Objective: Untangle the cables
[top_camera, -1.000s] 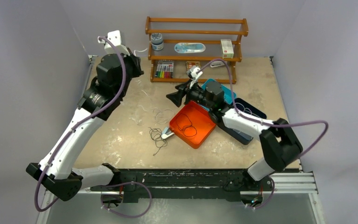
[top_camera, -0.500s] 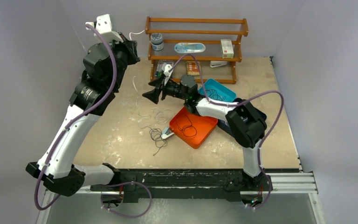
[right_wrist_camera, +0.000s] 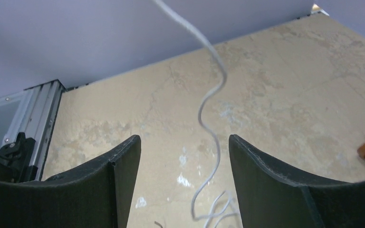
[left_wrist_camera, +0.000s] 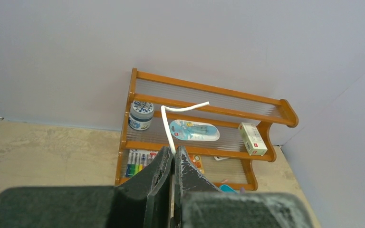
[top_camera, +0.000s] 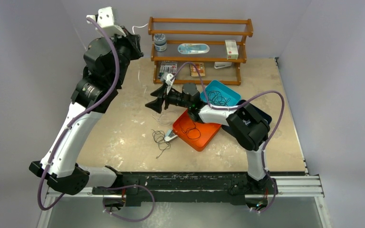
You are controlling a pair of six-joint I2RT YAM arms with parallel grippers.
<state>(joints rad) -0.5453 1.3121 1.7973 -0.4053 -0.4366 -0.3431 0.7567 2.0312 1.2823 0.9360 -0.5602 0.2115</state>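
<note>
My left gripper [top_camera: 134, 46] is raised high at the back left and is shut on a white cable [left_wrist_camera: 171, 130], whose free end curls up above the fingers [top_camera: 140, 27]. The cable hangs down to a loose white pile on the table [right_wrist_camera: 214, 209]. My right gripper [top_camera: 154, 101] is open, low over the table's middle. The hanging white cable [right_wrist_camera: 211, 90] passes in front of its fingers without touching them. A tangle of black cable [top_camera: 160, 138] lies on the table in front. More black cables lie in the orange tray [top_camera: 204, 140] and the teal tray [top_camera: 232, 93].
A wooden shelf [top_camera: 199, 34] at the back holds a tin, a blister pack, a small box and markers. A dark blue tray [top_camera: 262, 114] lies under the right arm. A small white and green object [top_camera: 170, 136] lies beside the orange tray.
My right gripper has swung left from above the trays to the hanging white cable. My left gripper has risen, lifting the white cable.
</note>
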